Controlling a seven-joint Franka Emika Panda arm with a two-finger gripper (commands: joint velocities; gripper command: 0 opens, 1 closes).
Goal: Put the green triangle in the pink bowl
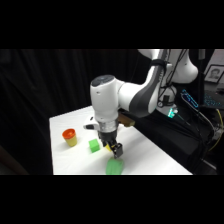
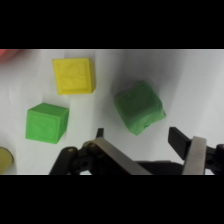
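The green triangle [image 2: 138, 106] is a pale green wedge lying on the white table just ahead of my fingertips in the wrist view. In the side view the green triangle [image 1: 114, 167] lies near the table's front edge, below my gripper [image 1: 114, 148]. My gripper [image 2: 137, 139] is open, hovering well above the table, its fingers higher than the triangle and not touching it. A pinkish-red sliver [image 2: 9, 53] at the wrist view's top left corner may be the pink bowl's rim. The bowl does not show in the side view.
A bright green cube [image 2: 46, 122] and a yellow cube [image 2: 74, 75] lie left of the triangle. The green cube [image 1: 94, 145] shows beside my gripper, with an orange-and-yellow cup [image 1: 69, 137] further left. The table's front edge [image 1: 150, 172] is close.
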